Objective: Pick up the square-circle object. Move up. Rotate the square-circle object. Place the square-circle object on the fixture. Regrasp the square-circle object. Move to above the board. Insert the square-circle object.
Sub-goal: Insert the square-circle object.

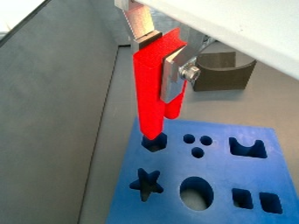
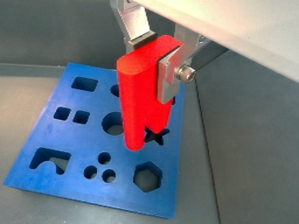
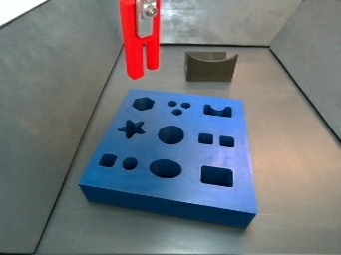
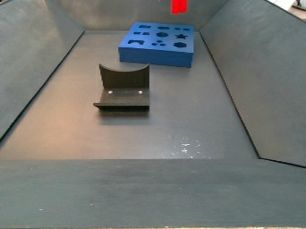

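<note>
My gripper [image 1: 160, 59] is shut on the upper part of the square-circle object [image 1: 155, 87], a long bright red block hanging upright. Both wrist views show a silver finger [image 2: 170, 73] flat against its side. The blue board [image 1: 208, 168] with its shaped holes lies below, and the red block's lower end hangs clear above the side with the star hole [image 2: 153, 136] and the hexagon hole [image 2: 147, 177]. In a side view the red block [image 3: 139, 45] hangs high over the board's [image 3: 173, 149] far left corner. The dark fixture [image 3: 209, 66] stands beyond the board with nothing on it.
Sloping grey walls [image 3: 67, 110] enclose the floor on all sides. In a side view the fixture [image 4: 122, 88] stands on the floor between the camera and the board [image 4: 159, 43], where the red block [image 4: 180, 5] shows only at the frame's top edge.
</note>
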Controlling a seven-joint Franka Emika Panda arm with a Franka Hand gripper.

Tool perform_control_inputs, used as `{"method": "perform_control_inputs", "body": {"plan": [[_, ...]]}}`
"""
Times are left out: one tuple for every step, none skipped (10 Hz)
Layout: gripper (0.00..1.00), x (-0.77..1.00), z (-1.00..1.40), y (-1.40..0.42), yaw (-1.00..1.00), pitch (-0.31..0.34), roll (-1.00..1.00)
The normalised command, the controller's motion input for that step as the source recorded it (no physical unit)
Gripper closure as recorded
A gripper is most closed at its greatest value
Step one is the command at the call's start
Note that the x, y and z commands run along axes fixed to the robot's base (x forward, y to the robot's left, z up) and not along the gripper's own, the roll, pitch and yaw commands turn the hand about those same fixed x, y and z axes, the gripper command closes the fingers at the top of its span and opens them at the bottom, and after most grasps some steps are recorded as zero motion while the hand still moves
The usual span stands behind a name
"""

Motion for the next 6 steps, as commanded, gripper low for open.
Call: {"method": "perform_control_inputs", "body": {"plan": [[1.00,-0.04,-0.05,0.00,0.00,-0.096,0.00],[1.00,-0.08,-0.04,0.00,0.00,-0.010,0.00],[1.00,0.00,0.00,0.02,0.00,0.000,0.00],[1.00,0.00,-0.05,-0.11,-0.88,0.000,0.11],[1.00,-0.06,-0.21,0.00,-1.00,0.000,0.07],[1.00,0.00,-0.17,0.00,-1.00,0.000,0.00]]}}
